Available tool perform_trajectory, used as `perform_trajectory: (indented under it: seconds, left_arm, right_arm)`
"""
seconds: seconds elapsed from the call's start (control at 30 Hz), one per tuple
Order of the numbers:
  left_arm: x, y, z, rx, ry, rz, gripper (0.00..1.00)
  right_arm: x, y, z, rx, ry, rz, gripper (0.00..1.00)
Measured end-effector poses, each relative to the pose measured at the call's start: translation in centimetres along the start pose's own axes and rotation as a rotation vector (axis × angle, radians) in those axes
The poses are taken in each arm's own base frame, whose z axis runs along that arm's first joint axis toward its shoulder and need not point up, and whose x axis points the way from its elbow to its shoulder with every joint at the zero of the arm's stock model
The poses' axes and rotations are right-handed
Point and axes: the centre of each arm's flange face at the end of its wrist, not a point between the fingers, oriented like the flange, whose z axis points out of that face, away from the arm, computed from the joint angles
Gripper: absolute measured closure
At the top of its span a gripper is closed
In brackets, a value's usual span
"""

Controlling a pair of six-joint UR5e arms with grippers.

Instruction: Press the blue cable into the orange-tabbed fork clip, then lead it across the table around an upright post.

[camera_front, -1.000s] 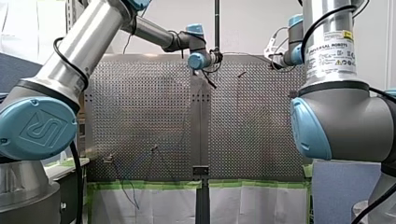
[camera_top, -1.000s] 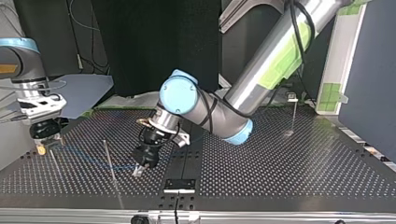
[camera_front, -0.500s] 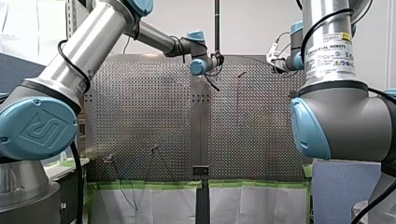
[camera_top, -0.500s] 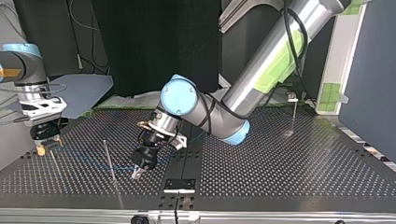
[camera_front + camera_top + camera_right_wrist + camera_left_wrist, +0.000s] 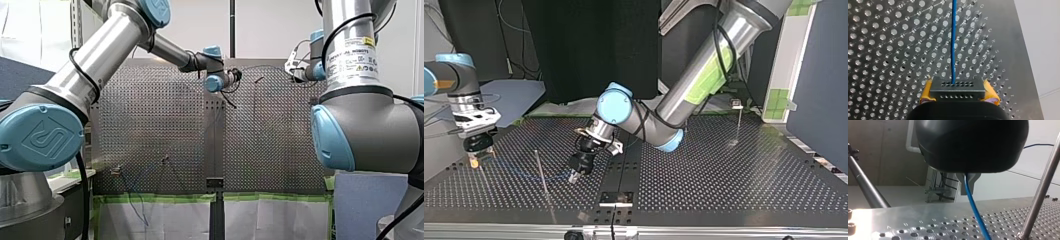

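My left claw (image 5: pixel 573 176) pinched the blue cable (image 5: pixel 975 212) over the desk (image 5: pixel 724 175), with an upright post (image 5: pixel 540 172) at its nine o'clock in the top view. My right claw (image 5: pixel 957 86) also clamped the cable.

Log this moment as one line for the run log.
left gripper: shut on blue cable | right gripper: shut on blue cable | blue cable strung between them past upright post

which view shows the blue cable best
Right wrist view: the blue cable runs clear and straight ahead of my right gripper. Left wrist shows a short stretch, top a faint line, front almost nothing.
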Motion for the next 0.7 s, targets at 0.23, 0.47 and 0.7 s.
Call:
perform_trajectory:
  seconds: [0.23,0.47,0.7]
  left_arm:
    - [1.0,1.5,0.0,-0.008,0.014,0.002,0.99]
    - [3.8,3.8,-0.4,-0.029,0.054,0.002,0.99]
    - [5.1,4.2,-0.7,-0.032,0.072,0.008,0.99]
  right_arm:
    - [-1.7,1.1,0.9,-0.009,-0.015,0.006,1.00]
    - [-4.0,2.6,1.7,-0.021,-0.031,0.016,1.00]
    - [-6.8,4.1,2.2,-0.034,-0.061,0.028,1.00]
